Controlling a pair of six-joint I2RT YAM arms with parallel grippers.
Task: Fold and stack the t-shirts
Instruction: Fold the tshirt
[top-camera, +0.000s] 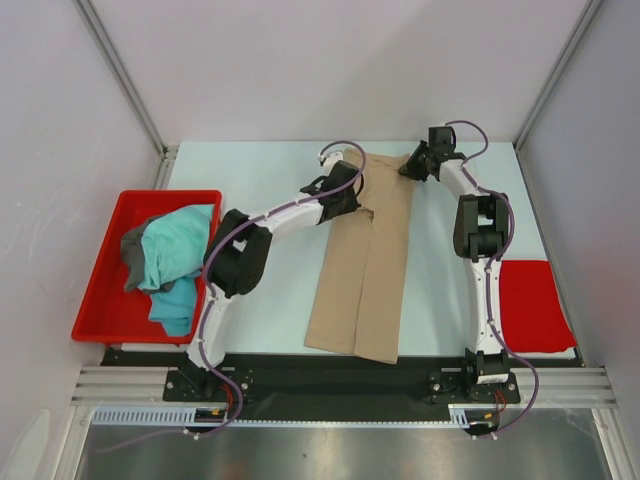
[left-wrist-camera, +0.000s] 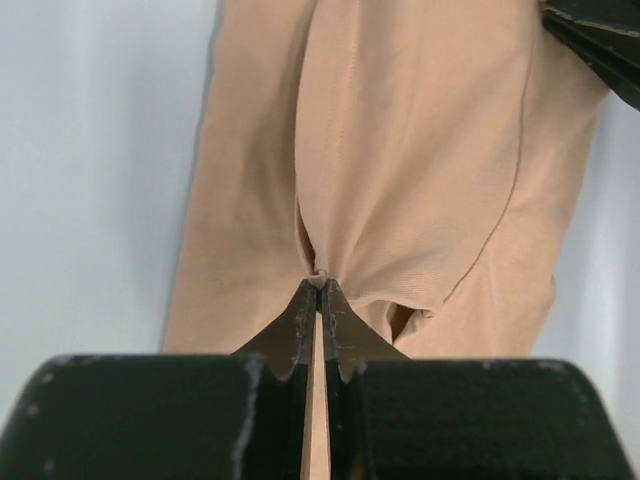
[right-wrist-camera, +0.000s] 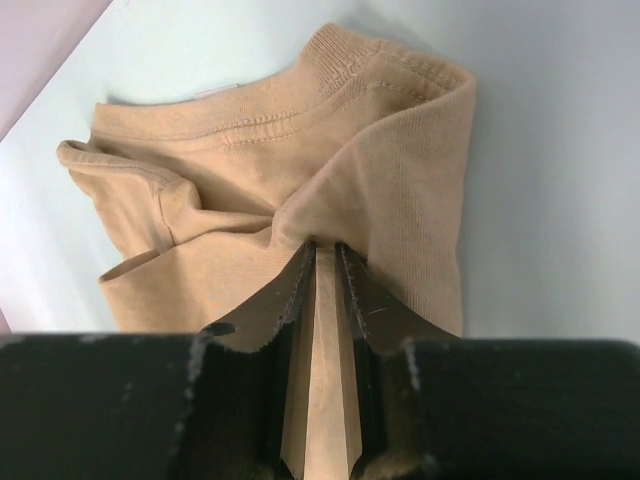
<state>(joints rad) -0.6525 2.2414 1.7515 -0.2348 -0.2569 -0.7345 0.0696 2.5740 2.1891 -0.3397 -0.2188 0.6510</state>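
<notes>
At the left side of the pale bench (top-camera: 260, 300), a red plastic tray (top-camera: 100, 300) holds the crumpled teal cloth t-shirt (top-camera: 185, 250) and the dark grey cloth t-shirt (top-camera: 132, 252), both unfolded. At bench centre, the large tan-beige cloth t-shirt (top-camera: 365, 290) lies as a long narrow strip, sides apparently folded inward. The left tool (left-wrist-camera: 320, 287) pinches cloth at its far end; the right tool (right-wrist-camera: 325, 245) pinches cloth near the collar. A flat red mat (top-camera: 535, 300) lies at right. Judged remaining: crosswise fold, two further shirts, stacking.
</notes>
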